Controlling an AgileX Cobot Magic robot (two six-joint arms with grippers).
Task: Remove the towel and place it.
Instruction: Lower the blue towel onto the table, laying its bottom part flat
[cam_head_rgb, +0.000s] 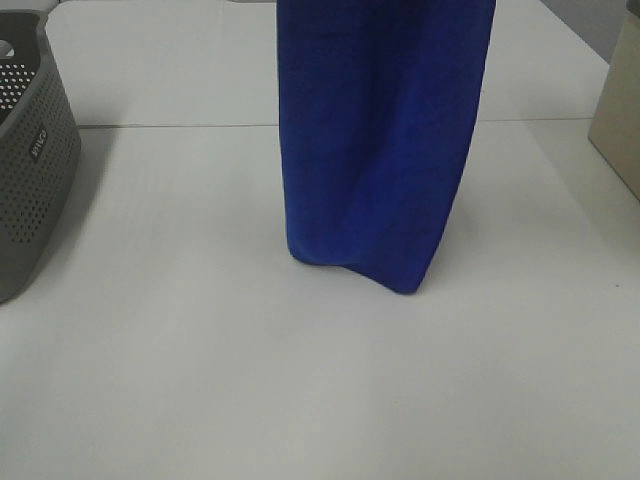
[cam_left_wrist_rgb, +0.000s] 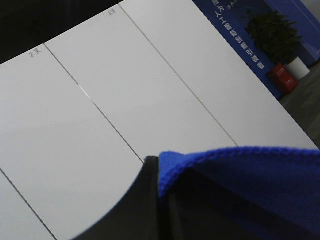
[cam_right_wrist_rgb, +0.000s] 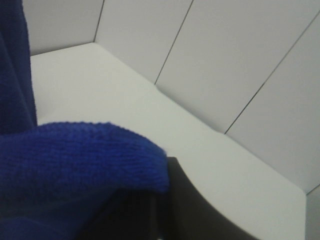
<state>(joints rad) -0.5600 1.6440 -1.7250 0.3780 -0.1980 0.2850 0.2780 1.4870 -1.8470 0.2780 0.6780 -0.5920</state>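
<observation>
hanging towel (cam_head_rgb: 385, 140) cut off at top, both jaws half hidden, pinching its edge

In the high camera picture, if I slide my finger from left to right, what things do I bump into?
grey basket → blue towel → beige object

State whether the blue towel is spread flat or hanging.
Hanging: the towel drops in vertical folds from above the frame, lower end near the table.
</observation>
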